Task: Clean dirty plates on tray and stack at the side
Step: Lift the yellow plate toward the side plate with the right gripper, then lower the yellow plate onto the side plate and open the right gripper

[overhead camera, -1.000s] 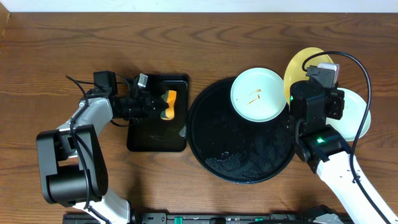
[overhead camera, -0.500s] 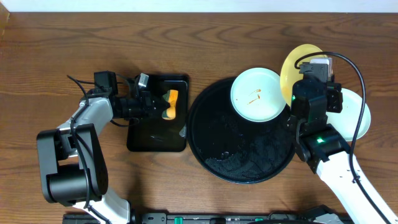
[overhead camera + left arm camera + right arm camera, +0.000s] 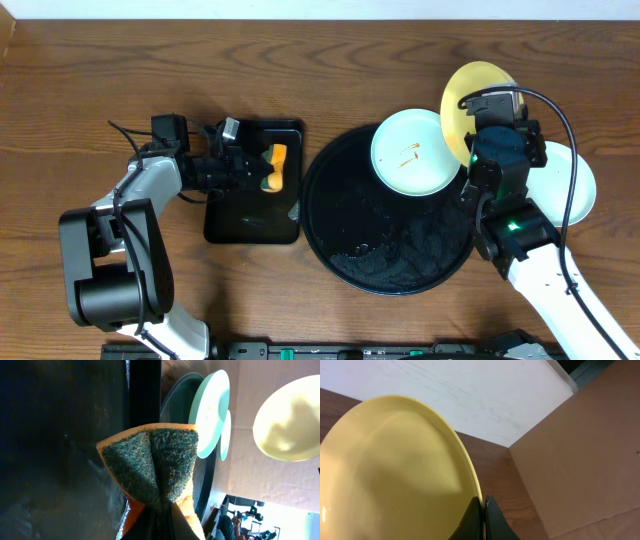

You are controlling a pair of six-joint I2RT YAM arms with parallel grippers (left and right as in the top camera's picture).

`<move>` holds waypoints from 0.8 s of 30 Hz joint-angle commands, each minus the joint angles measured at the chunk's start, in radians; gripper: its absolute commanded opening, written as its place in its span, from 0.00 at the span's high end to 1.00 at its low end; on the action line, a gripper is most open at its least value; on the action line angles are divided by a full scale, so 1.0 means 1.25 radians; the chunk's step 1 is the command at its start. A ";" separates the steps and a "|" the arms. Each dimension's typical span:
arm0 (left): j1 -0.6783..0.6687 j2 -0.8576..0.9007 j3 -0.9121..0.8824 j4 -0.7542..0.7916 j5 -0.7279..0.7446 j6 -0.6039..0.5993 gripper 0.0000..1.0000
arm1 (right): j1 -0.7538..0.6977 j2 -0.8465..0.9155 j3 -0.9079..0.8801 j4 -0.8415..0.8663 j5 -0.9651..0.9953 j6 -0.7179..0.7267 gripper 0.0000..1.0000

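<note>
The pale yellow round plate (image 3: pixel 468 92) is hanging tilted in the upper right of the overhead frame, beyond the rim of the large glossy black round tray (image 3: pixel 345 235). The right gripper (image 3: pixel 483 510) is pinching its thin edge. Such a narrow hold is risking a slip onto the smeared bluish-white plate (image 3: pixel 415 152) just left. At left-centre, the left gripper (image 3: pixel 156 517) is squeezing a folded orange-and-green sponge (image 3: pixel 157 460).

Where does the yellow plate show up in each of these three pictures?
Overhead: the yellow plate is at upper right, held at its rim by the right end effector.
Left wrist: at the right edge, in the upper half, a large pale oval.
Right wrist: it fills the left side.
Shared landmark: the smeared plate beside it, visible overhead and from the left wrist; the right wrist view does not show it.
</note>
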 commanded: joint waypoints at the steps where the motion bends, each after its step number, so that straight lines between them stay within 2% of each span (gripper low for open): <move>1: 0.003 0.002 0.002 0.004 -0.020 0.013 0.93 | -0.017 -0.009 0.002 -0.025 -0.009 0.103 0.99; 3: 0.003 0.000 0.002 -0.003 -0.117 -0.002 0.93 | -0.057 -0.009 0.002 -0.079 -0.011 0.237 0.99; 5: 0.002 -0.004 0.002 -0.014 -0.306 -0.063 0.92 | -0.114 -0.009 0.002 -0.152 -0.044 0.368 0.99; 8: -0.008 -0.012 0.002 -0.022 -0.508 -0.117 0.93 | -0.210 -0.009 0.002 -0.234 -0.159 0.488 0.99; 12: -0.049 -0.025 0.002 -0.018 -0.663 -0.112 0.92 | -0.335 -0.009 0.002 -0.291 -0.256 0.598 0.99; 17: -0.124 -0.025 0.002 -0.018 -0.796 -0.110 0.93 | -0.456 -0.009 0.002 -0.312 -0.349 0.649 0.99; 24: -0.182 -0.025 0.002 -0.028 -0.798 -0.110 0.92 | -0.572 0.004 0.002 -0.356 -0.349 0.728 0.99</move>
